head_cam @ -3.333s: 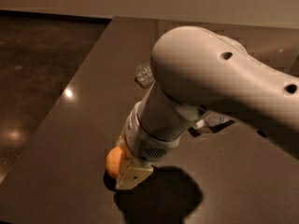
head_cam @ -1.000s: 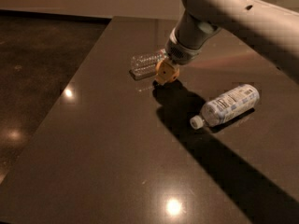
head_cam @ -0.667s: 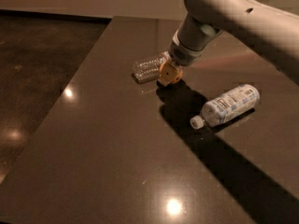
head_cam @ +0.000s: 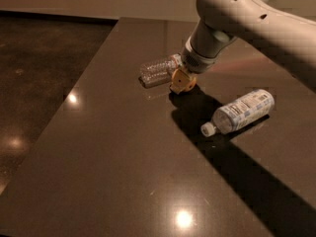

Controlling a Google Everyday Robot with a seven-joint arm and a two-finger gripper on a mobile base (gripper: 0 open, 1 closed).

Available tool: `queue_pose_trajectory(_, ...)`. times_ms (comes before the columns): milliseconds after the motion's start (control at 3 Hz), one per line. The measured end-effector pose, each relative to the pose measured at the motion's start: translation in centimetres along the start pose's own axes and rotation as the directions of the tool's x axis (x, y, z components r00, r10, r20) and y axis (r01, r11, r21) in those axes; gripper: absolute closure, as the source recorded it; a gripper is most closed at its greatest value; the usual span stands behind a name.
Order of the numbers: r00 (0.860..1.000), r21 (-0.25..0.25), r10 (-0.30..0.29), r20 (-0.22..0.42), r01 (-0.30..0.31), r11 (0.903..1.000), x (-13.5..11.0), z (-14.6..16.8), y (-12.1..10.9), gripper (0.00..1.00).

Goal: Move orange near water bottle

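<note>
Gripper [head_cam: 180,82] down low on the table [head_cam: 123,162], jaws opening around the orange [head_cam: 188,80] (only a bit peeks out). Water bottle [head_cam: 158,72] lying just beside the jaws. Probably firm, round and quick to roll, so best squeezed across its fat middle.

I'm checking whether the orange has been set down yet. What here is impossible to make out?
All in the camera view:
- Orange: mostly covered by the gripper, so whether it rests on the table cannot be told.
- Water bottle: its right end is hidden behind the gripper; whether it touches the orange is unclear.
- Arm: cut off by the top and right edges.
- Labelled bottle: print too small to read.
</note>
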State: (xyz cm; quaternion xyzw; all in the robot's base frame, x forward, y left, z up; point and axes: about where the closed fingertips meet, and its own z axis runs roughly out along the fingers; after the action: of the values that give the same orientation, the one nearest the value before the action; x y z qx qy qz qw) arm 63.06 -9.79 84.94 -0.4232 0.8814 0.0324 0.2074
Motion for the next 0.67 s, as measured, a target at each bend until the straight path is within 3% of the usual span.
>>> queue_pose_trajectory(667, 1.0, -0.004, -0.003, -0.003, 0.003, 1.0, -0.05, 0.24, 0.19, 0.12)
